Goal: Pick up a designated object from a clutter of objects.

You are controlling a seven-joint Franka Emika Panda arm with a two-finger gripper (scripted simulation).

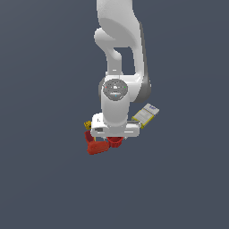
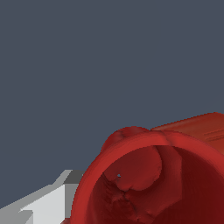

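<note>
Arm: you see it drop from the top centre of the exterior view, white links folding down to a wrist with a round grey joint face at mid-frame. The hand points straight down, its pale flange lying crosswise just below centre, right over the clutter.

Jaws [image 1: 114, 136]: hidden under the flange in the exterior view; in the wrist view only one pale grey finger [image 2: 43, 201] shows, at the lower left corner, just beside the cup's outer wall. You cannot tell how wide they stand or whether they hold anything.

Cup [image 1: 115, 141]: red, directly beneath the hand, just below centre of the exterior view; only its lower part shows there. In the wrist view the cup [image 2: 175, 183] fills the lower right, mouth turned toward the camera, so its long axis runs roughly along the camera's line of sight. You look into a hollow, dark red interior.

Other items, exterior view: a red bottle [image 1: 96, 146] lower left of the cup and touching or nearly touching it; a small yellow cube [image 1: 87, 125] at the flange's left end; a yellow-white box [image 1: 146, 114] tilted, right of the wrist.

Views compared: the exterior view gives you arm pose and neighbours; the wrist view alone gives the cup's open mouth, the finger, and a second red shape [image 2: 197, 127] behind the rim. Counter [image 1: 40, 179]: plain slate grey in both.
</note>
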